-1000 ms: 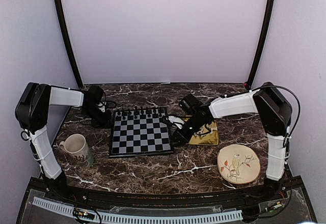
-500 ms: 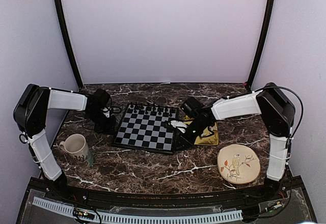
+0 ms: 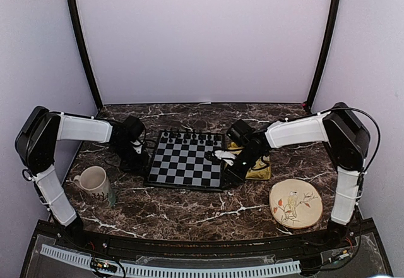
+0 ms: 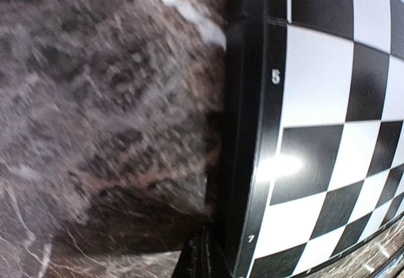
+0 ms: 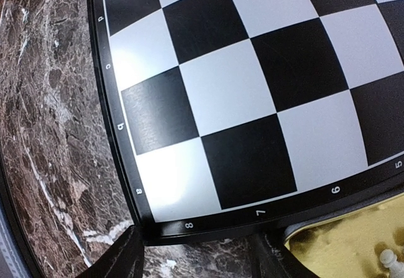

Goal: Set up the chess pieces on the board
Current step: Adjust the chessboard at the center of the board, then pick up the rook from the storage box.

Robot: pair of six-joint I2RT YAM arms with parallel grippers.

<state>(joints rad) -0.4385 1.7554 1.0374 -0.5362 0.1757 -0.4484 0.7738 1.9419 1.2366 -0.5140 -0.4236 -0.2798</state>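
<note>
The small square chessboard with black and grey-silver checks and a black rim (image 3: 185, 159) now lies at the middle of the dark marbled table (image 3: 189, 208). It sits further toward the right of the frame than a second ago. Half a second ago it was skewed; now it is nearly square to the view again. A row of tiny black chessmen (image 3: 186, 138) stands along its upper edge, as before.

The left gripper (image 3: 140, 162) has followed the board rightward and sits at its left rim. In the left wrist view only one dark finger (image 4: 199, 260) shows, at the bottom of the frame beside the rim, and the jaws are closed.

The right gripper (image 3: 231, 175) has drifted right too. It is at the board's lower right corner, jaws spread, with the corner lying between its fingers (image 5: 120, 259).

The shiny gold square tray (image 3: 257, 169) lies just right of the board, partly hidden by the arm. A tiny white plastic chess piece stands on it.

The cream mug (image 3: 95, 180) at lower left and the round bird-painted plate (image 3: 295, 203) at lower right have not moved.
</note>
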